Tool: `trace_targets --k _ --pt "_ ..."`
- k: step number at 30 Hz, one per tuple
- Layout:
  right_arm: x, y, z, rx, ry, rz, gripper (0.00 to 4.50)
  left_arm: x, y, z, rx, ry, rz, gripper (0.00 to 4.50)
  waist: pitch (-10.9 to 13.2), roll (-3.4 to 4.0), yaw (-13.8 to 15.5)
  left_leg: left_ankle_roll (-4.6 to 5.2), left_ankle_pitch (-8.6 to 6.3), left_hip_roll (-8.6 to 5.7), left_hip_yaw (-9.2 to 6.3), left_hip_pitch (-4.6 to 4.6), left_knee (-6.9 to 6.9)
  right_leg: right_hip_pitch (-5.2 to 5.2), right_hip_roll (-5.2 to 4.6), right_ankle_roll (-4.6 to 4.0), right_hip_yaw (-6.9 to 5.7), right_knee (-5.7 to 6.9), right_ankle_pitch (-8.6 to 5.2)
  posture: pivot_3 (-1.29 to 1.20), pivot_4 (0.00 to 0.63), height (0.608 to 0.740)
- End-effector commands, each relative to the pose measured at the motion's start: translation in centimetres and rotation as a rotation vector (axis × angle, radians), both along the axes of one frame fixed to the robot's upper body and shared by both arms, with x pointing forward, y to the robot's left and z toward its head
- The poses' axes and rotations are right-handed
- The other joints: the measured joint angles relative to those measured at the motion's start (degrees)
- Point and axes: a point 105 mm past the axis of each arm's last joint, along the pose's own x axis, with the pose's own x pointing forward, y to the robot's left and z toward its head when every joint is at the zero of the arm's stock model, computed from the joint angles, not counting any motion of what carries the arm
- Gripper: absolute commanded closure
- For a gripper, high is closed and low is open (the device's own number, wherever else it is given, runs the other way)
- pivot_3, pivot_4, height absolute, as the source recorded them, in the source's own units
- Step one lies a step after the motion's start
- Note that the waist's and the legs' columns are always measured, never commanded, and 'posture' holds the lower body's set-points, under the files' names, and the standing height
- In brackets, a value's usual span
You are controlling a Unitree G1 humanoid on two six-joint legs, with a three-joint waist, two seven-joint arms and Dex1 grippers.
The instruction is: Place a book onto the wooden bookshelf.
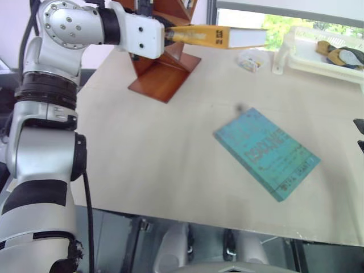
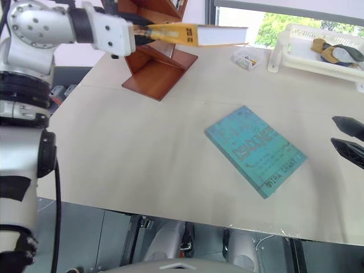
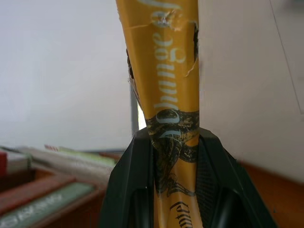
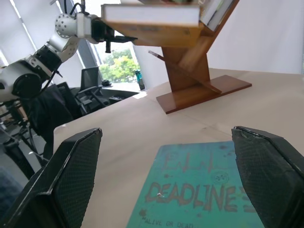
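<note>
**Orange-yellow book held aloft beside the bookshelf**

The left hand [image 1: 168, 35] pinches the orange-yellow book [image 1: 219, 36] by its spine end, both fingers pressed against the covers so the volume juts out level, well above the surface [image 1: 148, 153]. That raised, flat carry seems meant to bring it level with the slanted boards of the wooden bookshelf [image 2: 156, 62], which stands just behind it. Other books already lean in the shelf's slots. The right hand [image 2: 348, 138] waits with its fingers spread, holding nothing, near the teal book [image 2: 254, 149], which lies flat and apart from the job.
</note>
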Motion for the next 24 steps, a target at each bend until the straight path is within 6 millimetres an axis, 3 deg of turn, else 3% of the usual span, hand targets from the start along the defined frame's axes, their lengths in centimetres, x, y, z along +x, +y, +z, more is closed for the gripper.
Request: trace_targets --k 1,10,15,24 --pt "-0.5 -0.1 1.7 -0.001 -0.055 0.026 0.00 -0.4 1.4 2.8 0.025 -0.117 0.061 3.46 0.00 0.00 0.01 0.00 0.00 0.00 0.01 0.00 0.00 -0.01 0.01 0.00 0.01 -0.01 0.00 0.00 0.150 0.712" --pt "-0.8 1.6 3.1 -0.018 -0.099 0.104 0.00 0.9 4.4 2.6 0.061 -0.127 0.210 3.46 0.01 -0.01 -0.03 0.02 -0.01 0.02 0.10 -0.01 0.00 -0.09 0.01 0.07 0.06 0.06 -0.04 0.00 0.150 0.712" --pt "-0.6 2.8 4.6 -0.020 -0.155 0.138 0.00 1.8 5.8 1.6 0.078 -0.099 0.288 3.46 0.01 -0.02 -0.12 0.08 -0.05 0.02 0.13 -0.03 0.00 -0.14 -0.01 0.11 0.08 0.07 -0.06 0.00 0.150 0.712" --pt "-0.1 3.7 4.4 -0.034 -0.157 0.140 0.00 2.6 7.0 1.8 0.077 -0.139 0.367 3.46 0.04 -0.08 -0.07 0.08 -0.05 0.01 0.25 -0.10 0.01 -0.23 -0.02 0.04 0.14 0.09 0.00 0.00 0.150 0.712"
